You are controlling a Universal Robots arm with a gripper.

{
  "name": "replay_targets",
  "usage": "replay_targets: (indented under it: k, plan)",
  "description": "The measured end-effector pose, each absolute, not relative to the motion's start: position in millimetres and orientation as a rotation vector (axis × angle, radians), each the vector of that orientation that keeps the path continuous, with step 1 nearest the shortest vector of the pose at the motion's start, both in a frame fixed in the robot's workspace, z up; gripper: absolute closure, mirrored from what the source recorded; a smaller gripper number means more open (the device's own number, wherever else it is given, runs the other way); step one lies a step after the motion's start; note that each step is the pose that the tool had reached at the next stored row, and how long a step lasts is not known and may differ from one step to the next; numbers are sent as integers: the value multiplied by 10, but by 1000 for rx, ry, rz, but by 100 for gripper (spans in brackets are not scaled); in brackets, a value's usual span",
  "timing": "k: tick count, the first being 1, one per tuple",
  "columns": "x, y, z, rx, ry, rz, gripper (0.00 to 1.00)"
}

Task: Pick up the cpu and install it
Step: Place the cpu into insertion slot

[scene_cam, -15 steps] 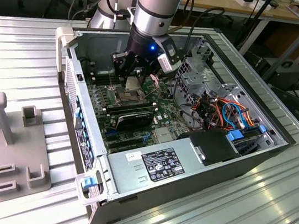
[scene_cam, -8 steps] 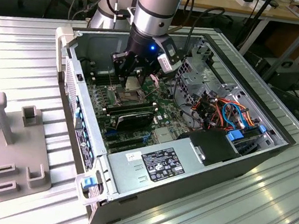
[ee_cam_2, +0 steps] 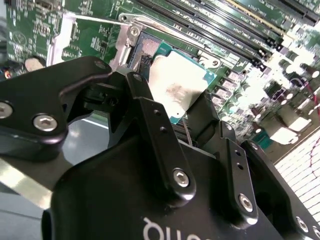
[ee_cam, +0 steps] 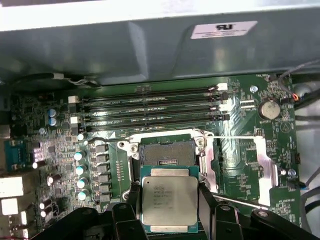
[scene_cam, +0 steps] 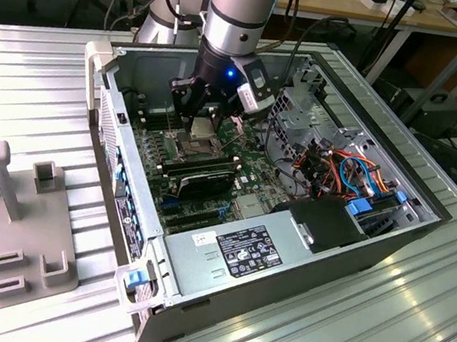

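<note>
Claw [ee_cam: 169,212] pinching the cpu [ee_cam: 169,199] by two edges, over the open socket [ee_cam: 167,152]

Open socket [ee_cam: 167,152] lay unobstructed just beyond the gripper [ee_cam: 170,200], which clamped the cpu [ee_cam: 169,192]. The swung-open metal frame [ee_cam: 265,170] stood to one side of the tool and a row of capacitors [ee_cam: 80,165] to the other. Memory slots [ee_cam: 150,105] and the case wall [ee_cam: 150,45] closed off the far end.
</note>
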State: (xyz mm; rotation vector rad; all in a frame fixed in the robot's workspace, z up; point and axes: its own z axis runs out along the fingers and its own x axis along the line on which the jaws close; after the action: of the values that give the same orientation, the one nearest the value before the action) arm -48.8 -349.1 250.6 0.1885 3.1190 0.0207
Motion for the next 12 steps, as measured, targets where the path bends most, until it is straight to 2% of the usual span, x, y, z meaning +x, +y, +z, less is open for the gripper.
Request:
replay_targets:
  k: [12]
  plan:
    - [-488,-3492,2480,616,3062,17,45]
